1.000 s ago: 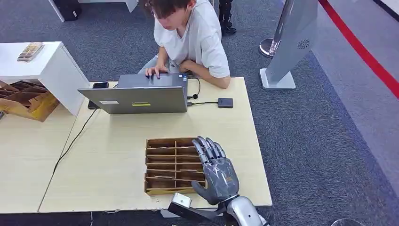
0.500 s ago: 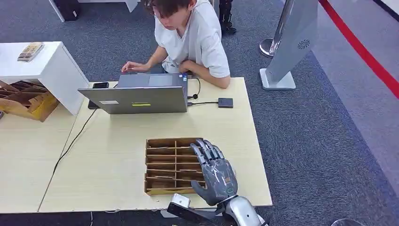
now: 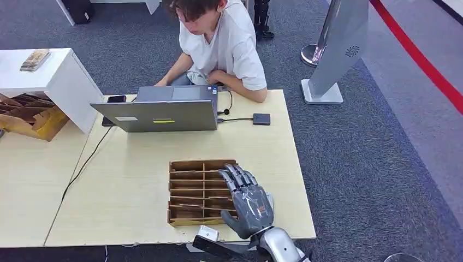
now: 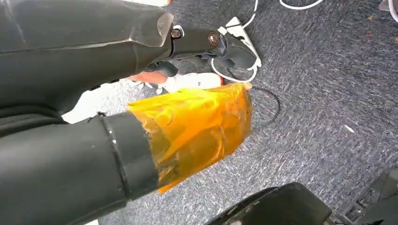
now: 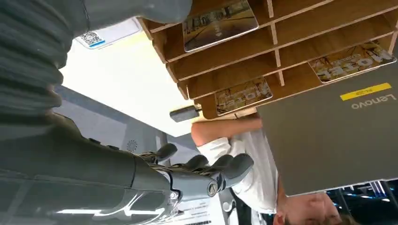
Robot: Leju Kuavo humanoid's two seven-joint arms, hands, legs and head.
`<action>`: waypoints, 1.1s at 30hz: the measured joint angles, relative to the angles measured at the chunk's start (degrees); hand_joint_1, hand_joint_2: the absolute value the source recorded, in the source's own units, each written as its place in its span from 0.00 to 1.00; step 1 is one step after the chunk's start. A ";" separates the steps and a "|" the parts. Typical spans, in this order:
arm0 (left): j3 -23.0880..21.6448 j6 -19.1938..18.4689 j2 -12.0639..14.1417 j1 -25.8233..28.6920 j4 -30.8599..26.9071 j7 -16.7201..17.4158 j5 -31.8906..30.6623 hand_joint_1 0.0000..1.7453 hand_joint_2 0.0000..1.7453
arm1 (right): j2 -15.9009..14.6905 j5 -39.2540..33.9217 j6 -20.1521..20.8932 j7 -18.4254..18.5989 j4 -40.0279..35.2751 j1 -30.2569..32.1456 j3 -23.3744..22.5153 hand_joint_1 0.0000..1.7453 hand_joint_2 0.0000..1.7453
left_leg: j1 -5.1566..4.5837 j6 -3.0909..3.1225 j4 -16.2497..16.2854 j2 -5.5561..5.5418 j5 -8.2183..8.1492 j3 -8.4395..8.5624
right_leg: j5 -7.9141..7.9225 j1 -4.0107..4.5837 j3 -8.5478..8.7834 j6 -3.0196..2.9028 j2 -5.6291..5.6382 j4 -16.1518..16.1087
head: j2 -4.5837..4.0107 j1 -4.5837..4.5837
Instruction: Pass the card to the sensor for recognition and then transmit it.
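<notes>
The right hand (image 3: 248, 204) is seen stretched flat over the right-hand end of a wooden card rack (image 3: 194, 192), its fingers (image 3: 236, 176) extended and slightly apart, with nothing held in them. In the right wrist view the same hand (image 5: 187, 176) is shown with its dark fingers lying side by side above the rack (image 5: 291, 42), clear of the cards. Several cards are seen lying in the rack's slots, one card (image 5: 219, 18) in a slot nearest the wrist camera, another (image 5: 243, 95) further along, and a third (image 5: 353, 62) in the neighbouring column. A small dark sensor (image 3: 261, 119) is seen on the far side of the table (image 3: 131, 180), wired to a grey laptop (image 3: 158, 114) and well apart from the rack. A person in a white shirt (image 3: 221, 46) is seated behind the laptop, with one forearm rested on the table edge. A white side cabinet (image 3: 52, 82) is placed at the left. The left hand's state cannot be told; in the left wrist view its dark thumb, the tip wrapped in orange film (image 4: 197, 126), is shown above grey carpet (image 4: 319, 93).
</notes>
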 joint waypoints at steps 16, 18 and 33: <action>-0.04 -0.41 0.00 -0.51 0.00 0.00 -0.22 0.00 0.00 | 0.02 -0.39 0.68 0.20 2.30 -0.95 0.33 0.29 1.00 | 0.00 0.00 0.00 0.00 0.00 0.00 | 0.00 0.00 0.00 0.00 0.00 0.00 | 0.00 0.00; -0.04 -0.46 0.00 -0.54 0.00 0.00 -0.22 0.00 0.00 | 0.02 -0.42 0.72 0.33 2.36 -0.96 0.35 0.29 1.00 | 0.00 0.00 0.00 0.00 0.00 0.00 | 0.00 0.00 0.00 0.00 0.00 0.00 | 0.00 0.00; -0.20 -0.61 0.00 -0.57 0.00 0.15 -0.39 0.00 0.00 | 0.02 -0.81 1.36 0.37 2.56 -1.06 0.41 0.26 1.00 | 0.00 0.00 0.00 0.00 0.00 0.00 | 0.00 0.00 0.00 0.00 0.00 0.00 | 0.00 0.00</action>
